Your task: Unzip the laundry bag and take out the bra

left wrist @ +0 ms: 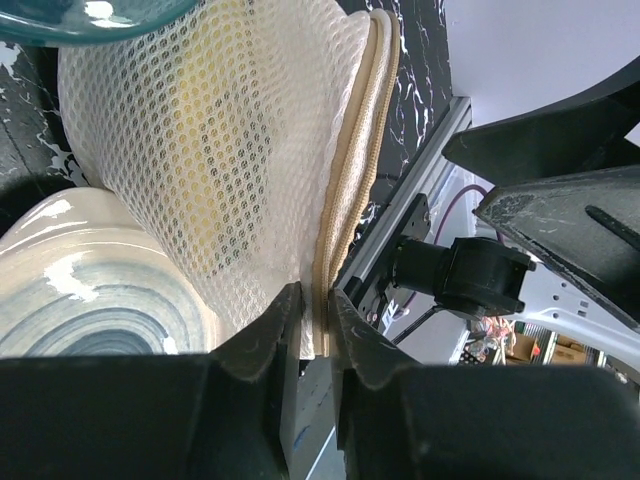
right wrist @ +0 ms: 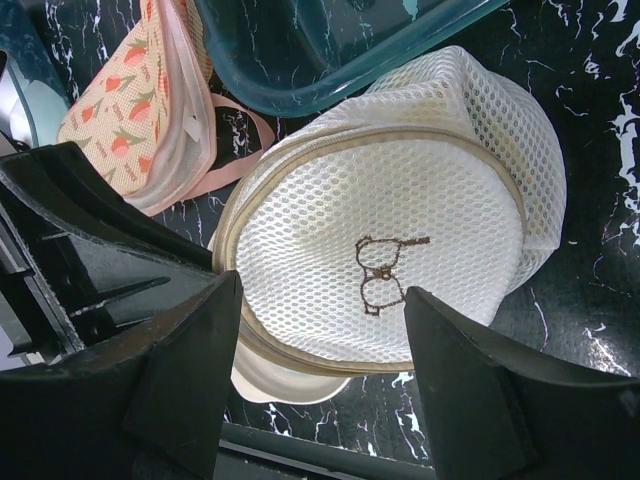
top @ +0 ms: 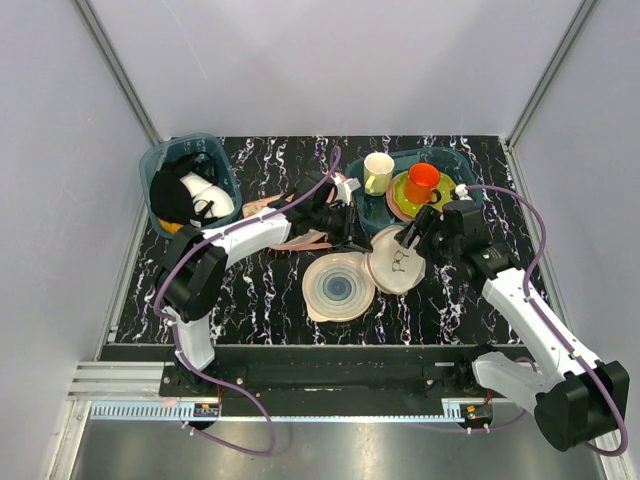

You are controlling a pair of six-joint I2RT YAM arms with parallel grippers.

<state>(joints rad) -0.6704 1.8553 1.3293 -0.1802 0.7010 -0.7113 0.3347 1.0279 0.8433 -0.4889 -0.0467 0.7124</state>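
Entry: laundry bag (right wrist: 400, 210), zip seemingly shut, yellow bra (left wrist: 205, 140) inside behind mesh: my left pincer (left wrist: 315, 310) pinches its beige zip seam, right pincer (right wrist: 322, 290) gapes just above its drawn face; unzip step, I judge, next needing the slider found.

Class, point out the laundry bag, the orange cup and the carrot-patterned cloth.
laundry bag (right wrist: 400, 190): right wrist view, flat mesh face.
orange cup (top: 422, 181): top external view, its body.
carrot-patterned cloth (right wrist: 120, 110): right wrist view, printed panel.
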